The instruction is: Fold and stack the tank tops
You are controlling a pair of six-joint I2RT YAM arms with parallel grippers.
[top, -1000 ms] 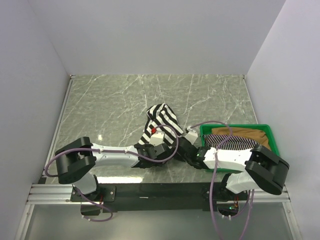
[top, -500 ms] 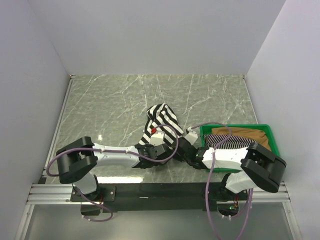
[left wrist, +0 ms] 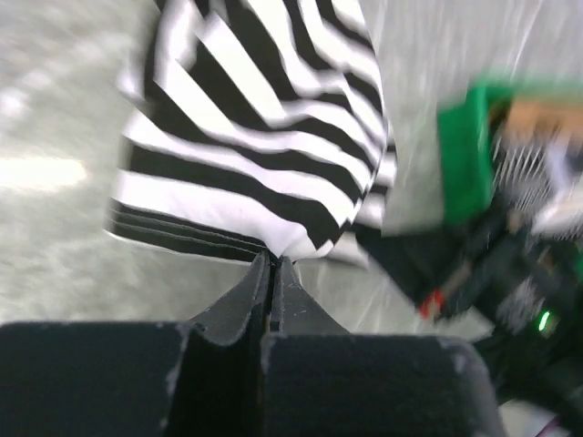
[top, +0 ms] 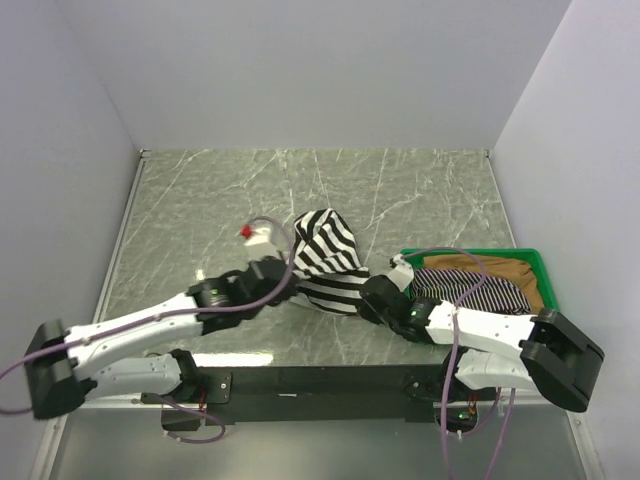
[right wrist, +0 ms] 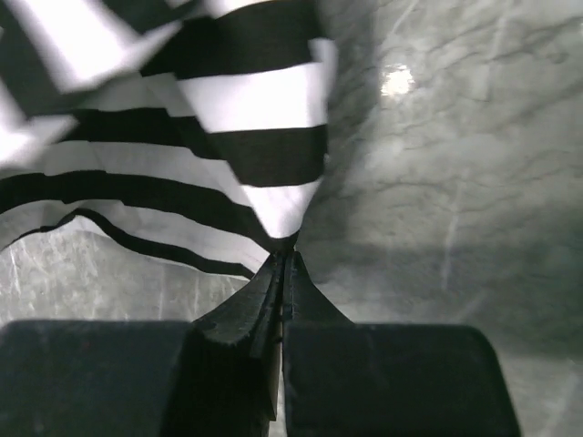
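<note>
Wide black-and-white striped cloth tank top was pinched at two points.
Left gripper and right gripper were clamped tight, each nipping its cloth, toward the bench's near edge.

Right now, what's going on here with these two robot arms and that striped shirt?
Two robot arms are handling the black-and-white striped tank top on the table. The left gripper is pinched shut on one edge of it and the right gripper is shut on another, with the cloth bunched between them. The pinstriped top and the tan top lie in the green tray on the right.
</note>
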